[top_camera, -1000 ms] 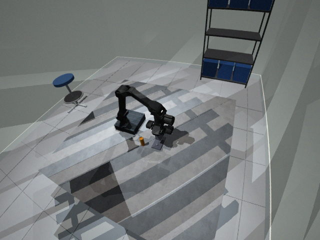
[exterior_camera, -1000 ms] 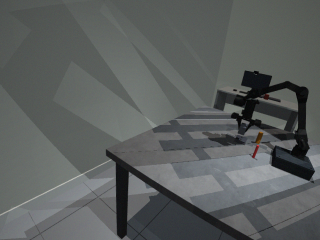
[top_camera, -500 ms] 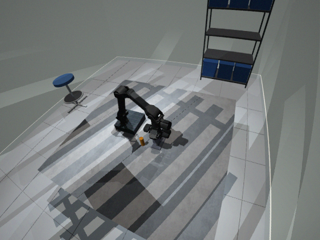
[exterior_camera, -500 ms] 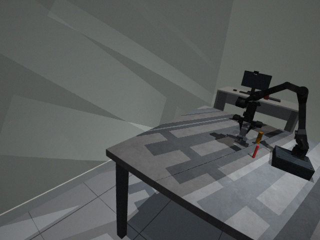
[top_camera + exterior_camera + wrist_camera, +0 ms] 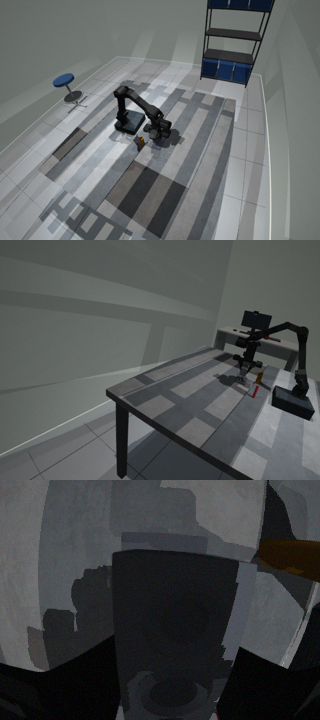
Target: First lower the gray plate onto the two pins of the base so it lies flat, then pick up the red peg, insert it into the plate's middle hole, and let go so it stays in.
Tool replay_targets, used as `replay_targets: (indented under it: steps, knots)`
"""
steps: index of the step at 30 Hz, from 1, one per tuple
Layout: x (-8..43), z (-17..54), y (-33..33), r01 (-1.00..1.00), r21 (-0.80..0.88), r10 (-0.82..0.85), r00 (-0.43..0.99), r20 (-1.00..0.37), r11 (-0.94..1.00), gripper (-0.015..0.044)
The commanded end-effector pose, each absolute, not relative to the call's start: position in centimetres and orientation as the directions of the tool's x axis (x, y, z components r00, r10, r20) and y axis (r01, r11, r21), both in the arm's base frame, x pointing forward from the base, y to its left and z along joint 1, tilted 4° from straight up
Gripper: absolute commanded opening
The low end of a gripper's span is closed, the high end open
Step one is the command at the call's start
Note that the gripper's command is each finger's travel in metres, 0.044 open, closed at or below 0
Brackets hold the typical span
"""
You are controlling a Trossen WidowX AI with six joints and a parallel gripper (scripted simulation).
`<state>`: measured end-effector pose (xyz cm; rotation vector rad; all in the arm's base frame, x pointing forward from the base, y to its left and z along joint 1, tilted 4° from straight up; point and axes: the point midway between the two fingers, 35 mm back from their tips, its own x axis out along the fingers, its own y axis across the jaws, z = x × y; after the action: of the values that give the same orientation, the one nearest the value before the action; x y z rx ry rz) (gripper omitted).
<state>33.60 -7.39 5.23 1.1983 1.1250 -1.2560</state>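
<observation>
My gripper (image 5: 156, 135) (image 5: 244, 368) (image 5: 167, 636) is shut on the gray plate (image 5: 243, 372) (image 5: 175, 585). The plate is just above the base (image 5: 156, 148) (image 5: 240, 382) (image 5: 165, 541), which shows past the plate's far edge in the wrist view. Dark round holes show faintly in the plate's face. The base's pins are hidden by the plate and fingers, and I cannot tell whether plate and pins touch. The red peg (image 5: 255, 391) stands upright on the table between base and arm mount, away from the gripper; the top view does not show it clearly.
An orange cylinder (image 5: 141, 141) (image 5: 259, 377) (image 5: 292, 559) stands close beside the base, on the arm mount's side. The dark arm mount (image 5: 134, 120) (image 5: 290, 404) is behind it. Striped shadows cross the table. A stool, a shelf and a desk with a monitor are farther off.
</observation>
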Motion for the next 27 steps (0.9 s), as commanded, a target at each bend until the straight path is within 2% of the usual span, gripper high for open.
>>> replay_targets:
  steps: [1, 27]
  knots:
    - [33.6, 5.3, -7.4, 0.999, 0.024, -0.071, 0.021, -0.997, -0.037, 0.0000]
    - [33.8, 2.0, -7.7, 0.999, 0.024, -0.071, 0.021, -0.997, -0.037, 0.0000]
